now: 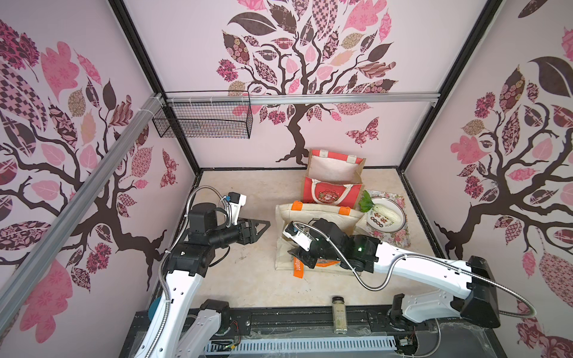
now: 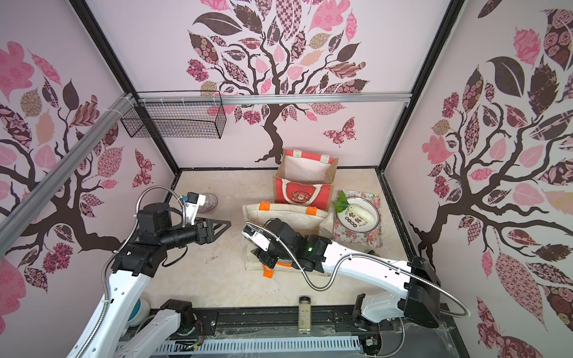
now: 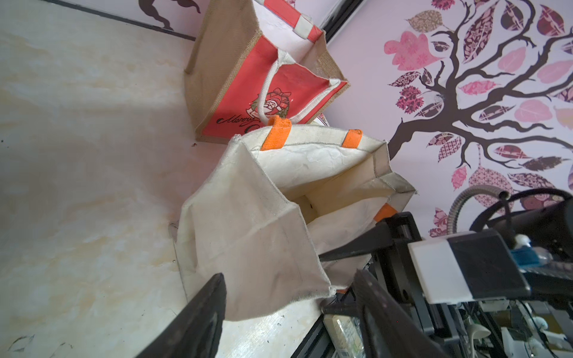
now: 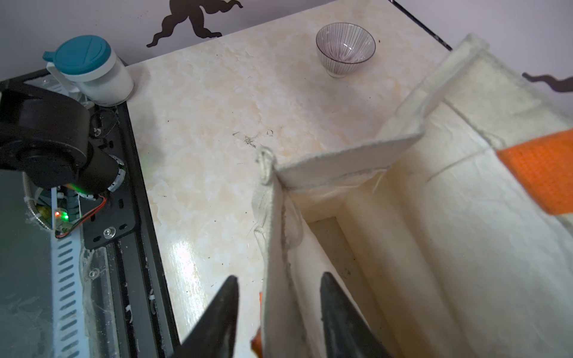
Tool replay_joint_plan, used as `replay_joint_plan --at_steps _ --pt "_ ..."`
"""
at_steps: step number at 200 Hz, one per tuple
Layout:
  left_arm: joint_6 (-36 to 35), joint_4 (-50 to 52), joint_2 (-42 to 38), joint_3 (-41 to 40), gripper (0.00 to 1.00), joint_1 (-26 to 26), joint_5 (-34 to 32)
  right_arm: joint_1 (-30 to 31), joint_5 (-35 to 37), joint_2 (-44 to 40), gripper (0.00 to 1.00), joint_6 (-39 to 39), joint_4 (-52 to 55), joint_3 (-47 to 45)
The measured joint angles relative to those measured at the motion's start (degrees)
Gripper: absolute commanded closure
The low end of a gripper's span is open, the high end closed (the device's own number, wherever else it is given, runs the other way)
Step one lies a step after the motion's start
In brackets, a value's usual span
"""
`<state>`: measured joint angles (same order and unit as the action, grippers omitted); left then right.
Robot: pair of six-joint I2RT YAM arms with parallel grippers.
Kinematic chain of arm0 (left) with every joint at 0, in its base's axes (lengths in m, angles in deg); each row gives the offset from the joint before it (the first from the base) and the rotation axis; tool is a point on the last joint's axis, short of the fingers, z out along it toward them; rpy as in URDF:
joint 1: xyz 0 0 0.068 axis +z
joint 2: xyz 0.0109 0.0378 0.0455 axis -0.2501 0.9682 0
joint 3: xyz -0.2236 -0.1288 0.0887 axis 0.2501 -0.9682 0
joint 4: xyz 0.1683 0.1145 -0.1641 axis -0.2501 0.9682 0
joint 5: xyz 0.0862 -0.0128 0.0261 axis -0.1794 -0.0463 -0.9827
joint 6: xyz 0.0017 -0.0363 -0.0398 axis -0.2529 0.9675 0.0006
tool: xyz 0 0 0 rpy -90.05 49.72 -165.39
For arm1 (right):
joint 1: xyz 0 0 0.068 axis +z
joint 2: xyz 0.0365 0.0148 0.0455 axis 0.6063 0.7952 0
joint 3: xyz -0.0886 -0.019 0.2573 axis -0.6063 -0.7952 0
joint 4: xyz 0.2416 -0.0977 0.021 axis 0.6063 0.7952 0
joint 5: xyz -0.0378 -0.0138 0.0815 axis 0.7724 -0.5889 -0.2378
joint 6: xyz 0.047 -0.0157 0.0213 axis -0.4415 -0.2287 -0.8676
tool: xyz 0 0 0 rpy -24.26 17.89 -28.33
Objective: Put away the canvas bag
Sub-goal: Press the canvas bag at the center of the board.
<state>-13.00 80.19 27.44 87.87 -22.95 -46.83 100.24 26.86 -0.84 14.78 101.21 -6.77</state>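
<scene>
The canvas bag [image 1: 319,214] [image 2: 285,214] is cream with orange handles and stands open-mouthed in the middle of the table, seen in both top views. My right gripper [image 1: 299,257] [image 4: 279,276] is open and straddles the bag's near wall [image 4: 279,248]. One finger is inside the bag and one outside, with a gap to the cloth. My left gripper [image 1: 266,223] [image 3: 288,276] is open to the left of the bag and does not touch it. In the left wrist view the bag [image 3: 248,223] shows beyond the left fingers.
A red jute Christmas bag [image 1: 333,186] stands behind the canvas bag. To the right is a plate with a toy cabbage [image 1: 386,215] on a floral mat. A spice jar [image 1: 339,313] sits at the front edge, a glass bowl [image 4: 345,49] and a teal-lidded jar [image 4: 93,71] at the left. A wire basket [image 1: 204,119] hangs on the back wall.
</scene>
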Motion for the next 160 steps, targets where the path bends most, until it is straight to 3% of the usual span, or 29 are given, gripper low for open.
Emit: replay_joint_plan --at_steps 31,69,92,116,160 --pt "-3.93 -0.48 -4.07 -3.5 0.23 -2.27 0.72 0.07 -0.42 -0.02 0.31 1.11 0.94 0.22" --pt "-11.72 -0.55 -6.8 -3.72 0.17 -15.3 -7.34 0.0 -0.11 -1.4 0.27 3.85 7.39 0.22" --pt "-15.82 -0.55 -4.72 -3.72 0.16 -20.59 -13.27 -0.11 -0.26 -4.17 0.26 5.16 10.05 -0.09" --pt "-19.71 -0.9 -1.29 -3.82 0.16 -22.77 -17.14 -1.36 -1.73 -8.2 0.25 5.81 10.27 -1.46" --pt "-26.14 -1.29 2.8 -4.2 0.19 -23.1 -17.35 -5.01 -2.97 -10.91 0.25 6.82 10.47 -4.42"
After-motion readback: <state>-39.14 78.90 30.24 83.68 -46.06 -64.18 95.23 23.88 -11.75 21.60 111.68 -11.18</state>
